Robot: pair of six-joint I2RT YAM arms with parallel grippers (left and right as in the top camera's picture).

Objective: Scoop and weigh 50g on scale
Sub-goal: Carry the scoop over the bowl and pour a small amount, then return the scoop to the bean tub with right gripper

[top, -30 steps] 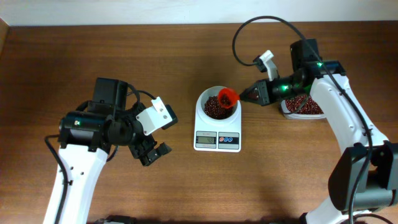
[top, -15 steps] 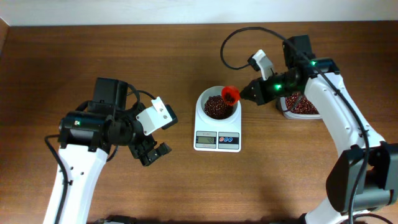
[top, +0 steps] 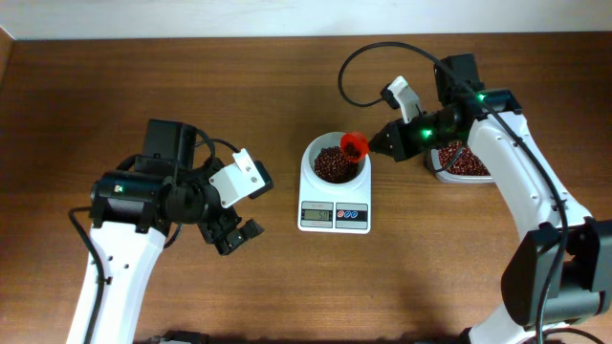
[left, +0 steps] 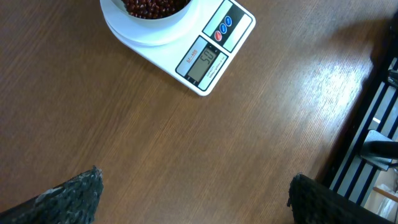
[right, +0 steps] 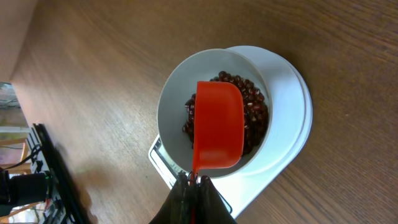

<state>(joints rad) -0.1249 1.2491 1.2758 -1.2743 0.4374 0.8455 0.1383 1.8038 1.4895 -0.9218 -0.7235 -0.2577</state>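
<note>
Looks pretty much at the finish line to me; the scale point(top: 334, 204) sits mid-table with a decent heap of beans point(top: 331, 167) in its white bowl point(top: 311, 158), and from the left wrist camera the display point(left: 205, 62) seems to read right about fifty, though the digits are small so I wouldn't swear to the last one. The right gripper point(top: 375, 145) is clamped tight on the handle of the orange-red scoop point(top: 355, 146), holding it over the right-hand rim of the bowl, tipped toward the beans; in the right wrist view the scoop point(right: 217, 127) shows only smooth red plastic, so I can't tell if any grains are left in it. The left gripper point(top: 237, 234) hangs wide open with nothing in it, over bare table point(top: 115, 86) well to the left of the scale. The supply tub point(top: 466, 162) is off to the right, partly hidden under the arm, with beans in it. What's left, I'd guess: confirm the reading, maybe trim a few grains either way, then park the scoop somewhere off the bowl.
</note>
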